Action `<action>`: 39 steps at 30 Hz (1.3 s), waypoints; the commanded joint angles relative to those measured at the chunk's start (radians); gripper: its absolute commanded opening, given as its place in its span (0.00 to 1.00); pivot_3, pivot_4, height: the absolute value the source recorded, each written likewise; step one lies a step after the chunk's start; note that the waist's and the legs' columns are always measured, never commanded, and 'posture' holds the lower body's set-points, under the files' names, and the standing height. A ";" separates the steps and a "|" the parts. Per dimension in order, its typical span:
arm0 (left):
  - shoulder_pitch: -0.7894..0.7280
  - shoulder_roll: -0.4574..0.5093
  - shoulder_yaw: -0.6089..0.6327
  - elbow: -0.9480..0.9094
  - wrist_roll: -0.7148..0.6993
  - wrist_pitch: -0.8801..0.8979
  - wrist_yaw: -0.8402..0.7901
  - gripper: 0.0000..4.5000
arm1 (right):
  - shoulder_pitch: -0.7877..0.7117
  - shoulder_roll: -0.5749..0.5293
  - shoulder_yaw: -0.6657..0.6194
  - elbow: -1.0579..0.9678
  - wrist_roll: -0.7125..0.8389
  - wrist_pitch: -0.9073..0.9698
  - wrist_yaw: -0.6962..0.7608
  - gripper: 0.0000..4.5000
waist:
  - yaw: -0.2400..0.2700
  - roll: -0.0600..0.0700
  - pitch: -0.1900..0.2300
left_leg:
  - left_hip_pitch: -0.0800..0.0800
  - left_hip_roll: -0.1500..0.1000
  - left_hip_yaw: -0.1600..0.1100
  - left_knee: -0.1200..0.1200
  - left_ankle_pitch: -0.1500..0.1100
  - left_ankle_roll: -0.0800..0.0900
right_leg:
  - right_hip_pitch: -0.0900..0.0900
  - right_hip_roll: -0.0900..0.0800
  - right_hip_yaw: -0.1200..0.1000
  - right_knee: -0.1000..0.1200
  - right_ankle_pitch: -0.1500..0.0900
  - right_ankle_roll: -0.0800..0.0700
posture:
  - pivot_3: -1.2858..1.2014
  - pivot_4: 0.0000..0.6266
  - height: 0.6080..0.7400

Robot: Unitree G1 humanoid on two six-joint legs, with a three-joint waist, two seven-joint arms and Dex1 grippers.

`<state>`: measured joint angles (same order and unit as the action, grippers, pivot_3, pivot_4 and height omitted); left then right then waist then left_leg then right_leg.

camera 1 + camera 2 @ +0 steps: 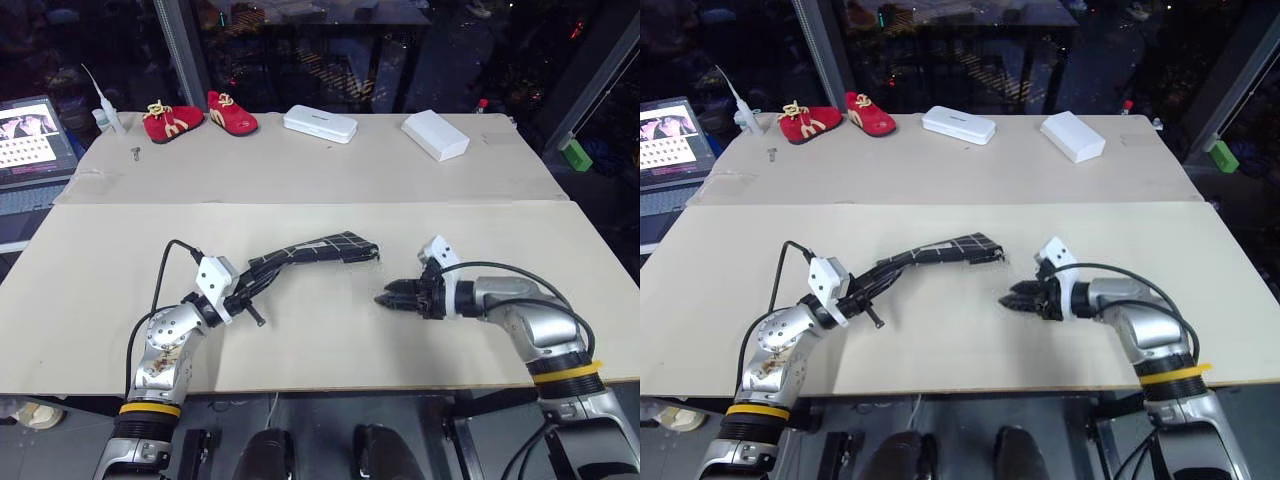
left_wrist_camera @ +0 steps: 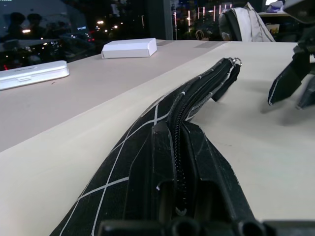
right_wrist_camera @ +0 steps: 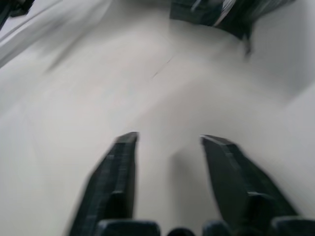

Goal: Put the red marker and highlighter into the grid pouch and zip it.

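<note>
Pouch fabric is sitting clamped between the left gripper's (image 1: 243, 292) closed fingers; the grid pouch (image 1: 318, 248) is stretching away from that pincer toward the right gripper (image 3: 170, 142), its zipper (image 2: 193, 97) running shut along the top edge, so its contents are hidden. The right gripper is hovering just beside the pouch's far end, its 2 fingers spread apart and holding nothing. Beyond both pincers, 2 white cases (image 1: 320, 123) are lying on the table (image 1: 330, 180).

left claw (image 1: 250, 296) clamped tight, right claw (image 3: 169, 142) spread apart
</note>
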<state>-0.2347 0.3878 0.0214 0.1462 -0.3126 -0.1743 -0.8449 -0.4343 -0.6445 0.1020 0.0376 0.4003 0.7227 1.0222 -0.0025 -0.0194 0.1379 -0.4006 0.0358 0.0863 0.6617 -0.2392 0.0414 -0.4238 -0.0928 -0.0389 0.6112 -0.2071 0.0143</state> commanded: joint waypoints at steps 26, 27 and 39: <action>-0.159 0.035 -0.161 0.011 -0.039 0.071 -0.307 0.77 | 0.333 -0.182 -0.428 -0.259 0.172 -0.058 -0.046 0.83 | 0.012 -0.001 0.000 | 0.001 -0.001 -0.001 0.001 0.000 0.001 | 0.001 0.001 0.001 0.000 -0.001 0.001 | 0.52 0.24 1.00; -0.147 0.043 -0.139 -0.039 -0.078 0.145 -0.281 0.77 | 0.322 -0.186 -0.423 -0.236 0.166 -0.067 -0.042 0.83 | 0.011 -0.001 0.000 | 0.001 -0.001 -0.001 0.001 0.000 0.001 | 0.001 0.001 0.002 0.000 -0.001 0.001 | 0.52 0.24 1.00; 0.039 0.165 0.266 -0.214 -0.251 0.682 0.141 0.77 | 0.216 -0.153 -0.459 0.029 0.141 -0.196 -0.063 0.83 | 0.001 -0.001 0.000 | 0.002 -0.001 -0.001 0.000 0.000 0.001 | 0.001 0.001 0.003 0.000 -0.001 0.002 | 0.52 0.24 1.00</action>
<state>-0.2192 0.5410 0.2070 -0.0446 -0.5295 0.5032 -0.7387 -0.1948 -0.8026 -0.3139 0.0468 0.5318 0.5617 0.9694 -0.0011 -0.0200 0.1380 -0.3990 0.0350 0.0857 0.6621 -0.2395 0.0420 -0.4225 -0.0914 -0.0363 0.6114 -0.2083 0.0162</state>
